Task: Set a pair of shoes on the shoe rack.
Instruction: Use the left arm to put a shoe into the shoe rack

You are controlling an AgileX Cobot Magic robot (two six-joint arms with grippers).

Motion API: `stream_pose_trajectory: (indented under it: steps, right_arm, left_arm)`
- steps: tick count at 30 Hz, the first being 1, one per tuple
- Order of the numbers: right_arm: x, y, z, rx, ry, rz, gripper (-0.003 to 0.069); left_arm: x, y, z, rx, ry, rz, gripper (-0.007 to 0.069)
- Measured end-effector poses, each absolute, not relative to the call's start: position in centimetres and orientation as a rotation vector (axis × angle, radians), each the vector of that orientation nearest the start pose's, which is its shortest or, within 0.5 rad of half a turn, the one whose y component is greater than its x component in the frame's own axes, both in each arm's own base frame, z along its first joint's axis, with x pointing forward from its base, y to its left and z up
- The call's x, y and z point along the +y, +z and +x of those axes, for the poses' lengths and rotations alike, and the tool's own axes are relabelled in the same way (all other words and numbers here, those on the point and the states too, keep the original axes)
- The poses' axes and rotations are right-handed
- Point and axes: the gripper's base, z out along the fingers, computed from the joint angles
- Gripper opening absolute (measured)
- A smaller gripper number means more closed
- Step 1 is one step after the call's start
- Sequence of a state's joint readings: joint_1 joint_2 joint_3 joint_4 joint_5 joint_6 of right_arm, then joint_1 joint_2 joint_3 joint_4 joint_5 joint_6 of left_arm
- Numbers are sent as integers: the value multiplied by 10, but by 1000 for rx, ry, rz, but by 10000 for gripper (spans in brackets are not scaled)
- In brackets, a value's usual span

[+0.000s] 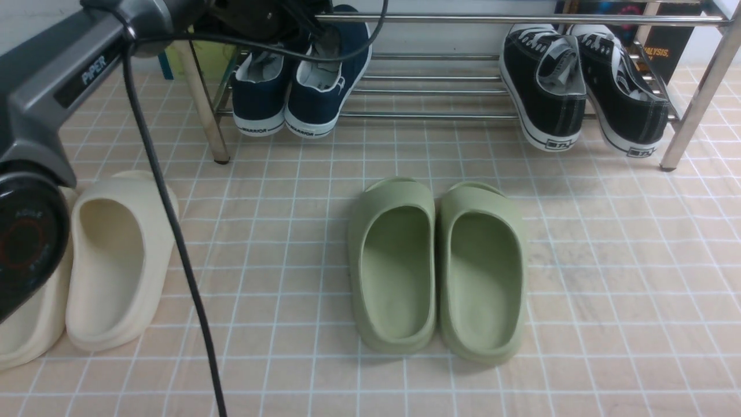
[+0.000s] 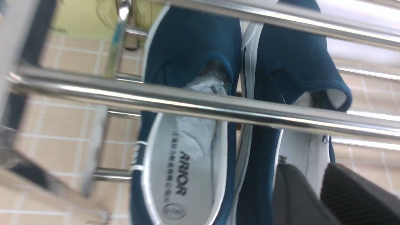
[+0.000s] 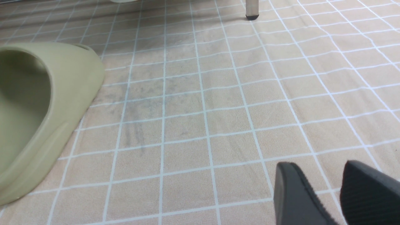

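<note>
The pair of navy slip-ons rests on the chrome shoe rack (image 1: 440, 114) at its left end, heels toward me: the left shoe (image 1: 259, 92) and the right shoe (image 1: 324, 81). In the left wrist view both show from above, behind a rack bar (image 2: 200, 104): one (image 2: 187, 168) with "WARRIOR" on its insole and paper stuffing, the other (image 2: 290, 62) beside it. My left gripper (image 2: 307, 175) hangs over the second shoe's heel opening, jaws apart, white lining showing between them. My right gripper (image 3: 315, 168) is open and empty above bare floor tiles.
Black lace-up sneakers (image 1: 584, 87) sit on the rack's right end. Green slides (image 1: 437, 266) lie mid-floor; one shows in the right wrist view (image 3: 37, 106). Cream slides (image 1: 110, 260) lie at the left. A rack leg (image 1: 202, 98) and the left arm's cable (image 1: 173, 231) stand nearby.
</note>
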State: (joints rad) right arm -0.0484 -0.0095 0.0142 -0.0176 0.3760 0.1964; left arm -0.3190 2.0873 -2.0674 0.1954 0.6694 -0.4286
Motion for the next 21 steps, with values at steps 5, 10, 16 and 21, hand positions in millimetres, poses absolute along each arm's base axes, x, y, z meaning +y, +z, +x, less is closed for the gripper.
stream_pose_trajectory:
  steps: [5, 10, 16, 21]
  right_arm:
    - [-3, 175, 52, 1852, 85, 217, 239]
    - [-3, 175, 52, 1852, 85, 217, 239]
    - [-3, 175, 52, 1852, 85, 217, 239]
    - [-3, 175, 52, 1852, 85, 217, 239]
  left_arm:
    - [-137, 348, 460, 2247, -76, 103, 24]
    - [-133, 333, 452, 2380, 14, 184, 2]
    - [-138, 278, 455, 2449, -36, 184, 2]
    - [-145, 258, 467, 2380, -113, 145, 2]
